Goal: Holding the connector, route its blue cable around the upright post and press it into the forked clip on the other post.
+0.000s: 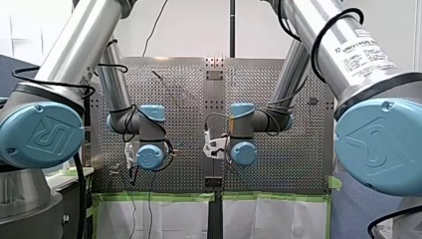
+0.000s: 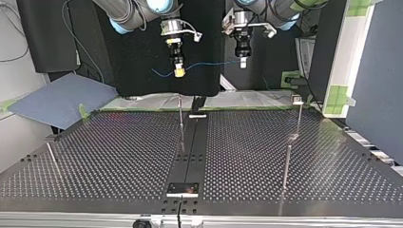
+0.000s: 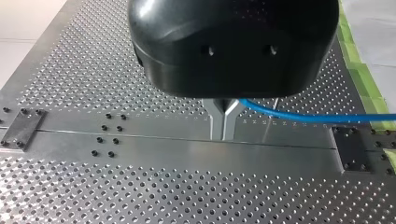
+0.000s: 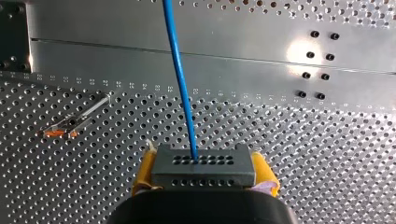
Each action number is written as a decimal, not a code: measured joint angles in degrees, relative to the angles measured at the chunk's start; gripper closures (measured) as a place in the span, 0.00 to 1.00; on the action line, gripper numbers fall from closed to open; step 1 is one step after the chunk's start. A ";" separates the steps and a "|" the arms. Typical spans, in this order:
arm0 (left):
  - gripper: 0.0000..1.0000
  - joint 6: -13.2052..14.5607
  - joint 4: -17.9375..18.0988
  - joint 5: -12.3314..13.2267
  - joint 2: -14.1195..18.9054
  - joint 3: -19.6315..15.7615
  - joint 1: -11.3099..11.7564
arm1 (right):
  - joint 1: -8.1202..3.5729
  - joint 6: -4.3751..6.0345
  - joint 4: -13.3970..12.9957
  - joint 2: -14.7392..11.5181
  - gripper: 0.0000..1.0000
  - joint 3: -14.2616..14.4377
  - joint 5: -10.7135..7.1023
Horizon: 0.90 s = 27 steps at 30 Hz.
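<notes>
In the top view both grippers hang high above the perforated table. My right gripper, with yellow pads, is shut on the grey connector. The blue cable leaves the connector's face and runs ahead of the gripper. The cable spans across to my left gripper, whose metal fingers are shut on it. In the left wrist view the cable trails off to one side of the fingers. A short loose end hangs past the right gripper. Beneath them stand a thin upright post and a post with a blocky head.
A third post stands nearer the top view's camera on the right, and a leaning rod at the left edge. A smooth metal strip with bolted plates runs down the table's middle. Green tape edges the far side.
</notes>
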 joint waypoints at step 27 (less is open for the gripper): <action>1.00 0.00 0.00 0.00 0.00 0.00 0.00 | 0.00 0.00 0.00 0.00 0.98 0.00 0.00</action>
